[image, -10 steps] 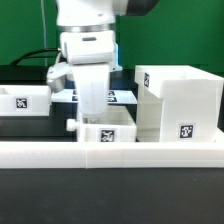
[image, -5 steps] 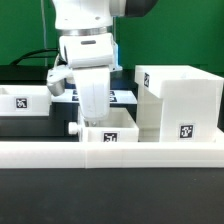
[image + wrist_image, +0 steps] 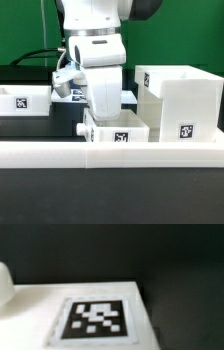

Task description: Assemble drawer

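In the exterior view my gripper reaches down into a small white open-top tray with a knob on its side toward the exterior view's left. The fingers look closed on the tray's wall, and their tips are hidden inside it. The tray stands right beside the large white cube housing. A second tray lies at the exterior view's far left. The wrist view shows a white surface with a black-and-white tag, seen close and blurred; no fingers show there.
A long low white rail runs across the front, just before the tray and housing. The marker board lies behind the gripper on the black table. A green wall is at the back.
My gripper and the small tray have moved together toward the exterior view's right. The wrist has turned a little.
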You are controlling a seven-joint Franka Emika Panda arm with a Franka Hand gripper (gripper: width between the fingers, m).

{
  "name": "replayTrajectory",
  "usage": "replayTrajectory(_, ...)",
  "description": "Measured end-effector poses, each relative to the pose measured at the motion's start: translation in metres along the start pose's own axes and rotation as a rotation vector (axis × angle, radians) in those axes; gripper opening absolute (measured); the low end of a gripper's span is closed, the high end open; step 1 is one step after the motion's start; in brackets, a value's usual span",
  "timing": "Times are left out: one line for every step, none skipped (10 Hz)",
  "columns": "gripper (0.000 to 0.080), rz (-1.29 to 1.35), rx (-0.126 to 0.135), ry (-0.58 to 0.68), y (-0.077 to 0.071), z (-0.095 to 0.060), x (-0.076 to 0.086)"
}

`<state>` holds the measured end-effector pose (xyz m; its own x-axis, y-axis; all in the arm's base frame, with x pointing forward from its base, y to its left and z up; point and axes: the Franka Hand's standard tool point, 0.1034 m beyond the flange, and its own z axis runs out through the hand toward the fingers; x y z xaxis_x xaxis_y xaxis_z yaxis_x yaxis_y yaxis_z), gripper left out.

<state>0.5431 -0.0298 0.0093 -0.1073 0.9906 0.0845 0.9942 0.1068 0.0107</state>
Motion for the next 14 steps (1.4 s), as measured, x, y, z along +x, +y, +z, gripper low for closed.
replayTrajectory(0.0041,0.001,0.001,0.0,0.0,0.0,0.001)
replayTrajectory(0.0041,0.001,0.004,0.001,0.002,0.001,0.007)
replayTrajectory(0.0041,0.007,0.013,0.001,0.002,0.001,0.012)
replayTrajectory(0.0041,0.026,0.012,0.0,0.004,0.0,0.014)
replayTrajectory(0.0041,0.035,0.012,0.0,0.004,0.001,0.015)
replayTrajectory(0.0041,0.057,0.013,0.0,0.005,0.001,0.016)
replayTrajectory(0.0041,0.066,0.012,0.0,0.005,0.001,0.016)
replayTrajectory(0.0041,0.069,0.011,0.0,0.004,0.001,0.015)
replayTrajectory(0.0041,0.072,0.005,0.0,0.005,0.001,0.013)
replayTrajectory(0.0041,0.071,-0.019,0.0,0.005,0.002,0.014)
replayTrajectory(0.0041,0.071,-0.018,0.0,0.004,0.002,0.014)
replayTrajectory(0.0041,0.072,-0.017,0.0,0.004,0.002,0.014)
replayTrajectory(0.0041,0.072,-0.017,0.0,0.004,0.002,0.014)
replayTrajectory(0.0041,0.071,-0.018,0.0,0.004,0.002,0.014)
